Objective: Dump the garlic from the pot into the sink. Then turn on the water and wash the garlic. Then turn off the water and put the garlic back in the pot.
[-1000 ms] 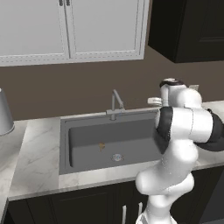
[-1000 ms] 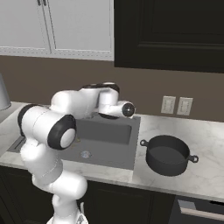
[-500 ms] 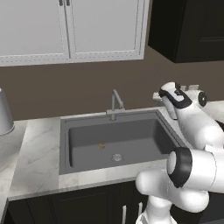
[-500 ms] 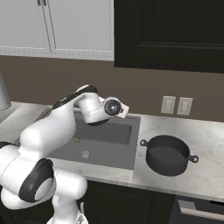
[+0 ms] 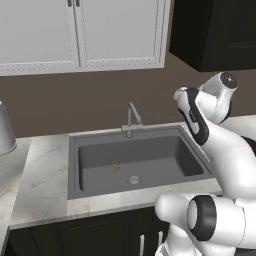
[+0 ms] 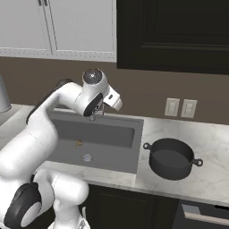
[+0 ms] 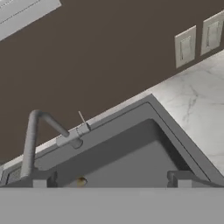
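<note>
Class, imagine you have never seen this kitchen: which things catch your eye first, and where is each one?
The big white robot arm dominates, rearing up over the counter in front of the dark sink. A tiny tan garlic lies on the basin floor near the round drain. The black pot stands on the marble counter right of the sink.

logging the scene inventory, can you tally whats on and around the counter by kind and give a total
garlic: 1
pot: 1
sink: 1
faucet: 1
wall outlet plates: 2
grey metal vessel: 1
total: 7
</note>
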{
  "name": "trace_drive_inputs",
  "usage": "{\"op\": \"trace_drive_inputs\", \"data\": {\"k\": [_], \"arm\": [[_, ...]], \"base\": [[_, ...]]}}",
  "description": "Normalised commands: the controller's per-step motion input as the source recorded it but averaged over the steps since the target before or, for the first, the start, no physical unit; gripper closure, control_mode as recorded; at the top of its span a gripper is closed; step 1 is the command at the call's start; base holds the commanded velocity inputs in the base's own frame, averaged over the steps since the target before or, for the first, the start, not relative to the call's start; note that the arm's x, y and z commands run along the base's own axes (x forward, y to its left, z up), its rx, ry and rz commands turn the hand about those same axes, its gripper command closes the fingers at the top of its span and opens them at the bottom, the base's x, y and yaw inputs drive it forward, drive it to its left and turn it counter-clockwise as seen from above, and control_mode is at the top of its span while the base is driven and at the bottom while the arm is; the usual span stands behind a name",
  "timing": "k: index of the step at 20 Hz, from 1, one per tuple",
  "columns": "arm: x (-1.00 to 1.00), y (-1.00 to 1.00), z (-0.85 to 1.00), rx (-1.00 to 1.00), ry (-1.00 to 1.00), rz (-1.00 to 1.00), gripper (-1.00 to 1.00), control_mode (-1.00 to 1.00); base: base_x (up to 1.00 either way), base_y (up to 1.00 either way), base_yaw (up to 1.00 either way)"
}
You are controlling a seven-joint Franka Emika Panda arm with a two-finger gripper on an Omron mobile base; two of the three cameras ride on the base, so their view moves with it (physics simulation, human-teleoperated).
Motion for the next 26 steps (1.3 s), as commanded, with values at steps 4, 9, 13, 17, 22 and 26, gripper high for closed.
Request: {"op": "trace_drive_inputs", "data": {"k": [4, 9, 13, 17, 22, 26], "arm": [[-0.78, 0.28, 0.16, 0.01, 0.14, 0.0, -1.0, -1.0], [-1.0, 0.64, -0.29, 0.0, 0.01, 0.0, -1.0, -1.0], [-0.98, 0.85, -0.42, 0.0, -0.06, 0.0, -1.0, -1.0], [-0.59, 0.97, -0.28, 0.0, -0.1, 0.0, -1.0, -1.0], [-0.06, 1.0, -0.08, 0.0, -0.06, 0.0, -1.0, -1.0], [0.04, 0.84, -0.01, 0.0, -0.03, 0.0, -1.0, -1.0]], "base": [[0.0, 0.0, 0.0], [0.0, 0.0, 0.0], [0.0, 0.0, 0.0], [0.0, 0.0, 0.0], [0.0, 0.0, 0.0], [0.0, 0.0, 0.0]]}}
